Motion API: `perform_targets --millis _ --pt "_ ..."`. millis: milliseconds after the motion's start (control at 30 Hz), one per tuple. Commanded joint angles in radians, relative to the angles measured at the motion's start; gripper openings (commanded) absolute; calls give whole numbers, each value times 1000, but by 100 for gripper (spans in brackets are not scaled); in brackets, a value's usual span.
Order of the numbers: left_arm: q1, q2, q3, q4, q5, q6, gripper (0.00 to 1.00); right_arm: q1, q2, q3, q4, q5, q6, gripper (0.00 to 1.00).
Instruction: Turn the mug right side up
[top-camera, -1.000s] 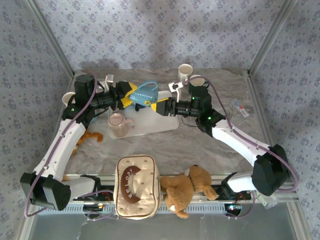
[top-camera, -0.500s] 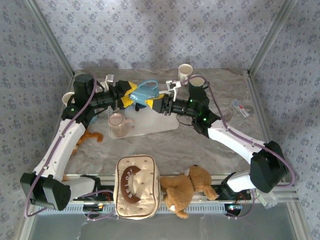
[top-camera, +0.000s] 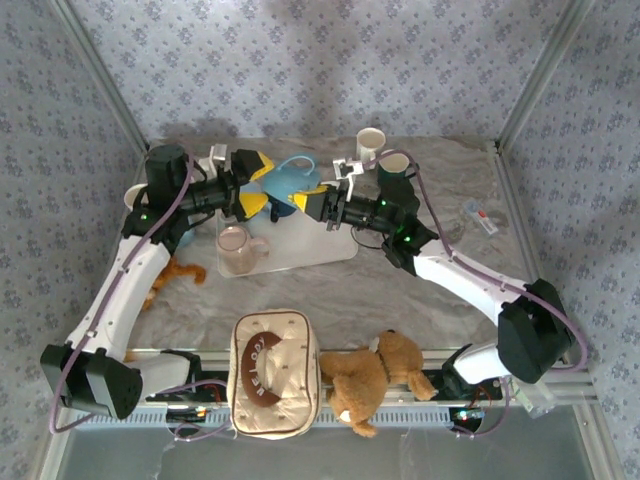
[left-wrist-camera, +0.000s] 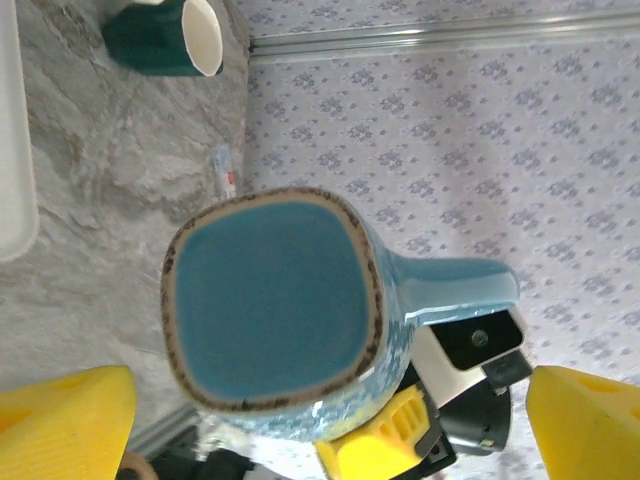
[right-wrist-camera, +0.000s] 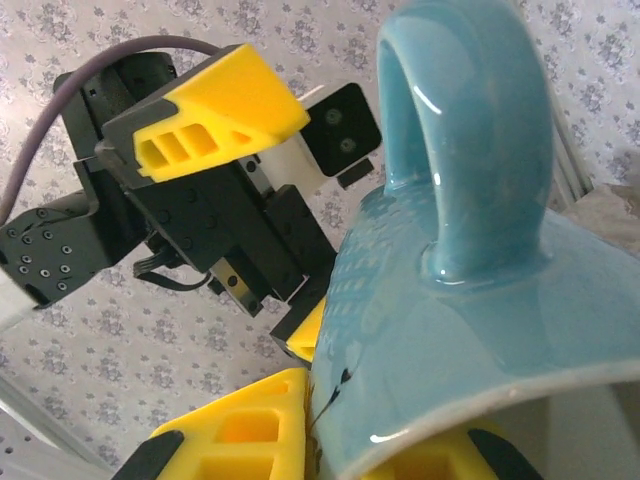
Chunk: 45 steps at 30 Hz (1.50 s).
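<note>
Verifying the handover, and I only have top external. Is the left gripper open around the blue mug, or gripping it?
Observer: Open. The left wrist view shows the left gripper spread wide, its fingers clear of the blue mug on both sides.
Operator: Right gripper holding?
Observer: Yes. The right wrist view shows the right gripper shut on the mug's wall, away from the handle.
Operator: Which end faces left?
Observer: A flat blue face with a speckled brown edge.

Frame edges are cutting off the light blue ceramic mug; the left arm is partly covering an orange soft toy.
</note>
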<state>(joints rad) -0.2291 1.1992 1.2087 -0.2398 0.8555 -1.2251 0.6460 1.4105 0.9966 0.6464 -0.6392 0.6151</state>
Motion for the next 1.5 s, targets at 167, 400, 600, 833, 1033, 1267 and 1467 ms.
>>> perform_targets --millis 167,400,600,833,1033,1267,1467 --pt "2 -14 137 -270 -82 369 100 -49 -57 23 -84 54 -67 0" --pt "2 -58 133 -395 -216 604 99 -85 -132 114 -567 257 -236 1" --pt "2 -60 105 -432 -261 659 99 -136 -176 141 -784 383 -274 0" --pt "2 -38 101 -538 -337 710 99 -240 -141 187 -1021 445 -246 0" --pt "2 -37 97 -570 -368 757 99 -313 -32 306 -1157 431 -290 0" --pt "2 -23 87 -593 -380 768 100 -342 196 530 -1401 455 -391 0" --pt "2 -20 72 -604 -398 779 100 -341 342 658 -1485 519 -462 0"
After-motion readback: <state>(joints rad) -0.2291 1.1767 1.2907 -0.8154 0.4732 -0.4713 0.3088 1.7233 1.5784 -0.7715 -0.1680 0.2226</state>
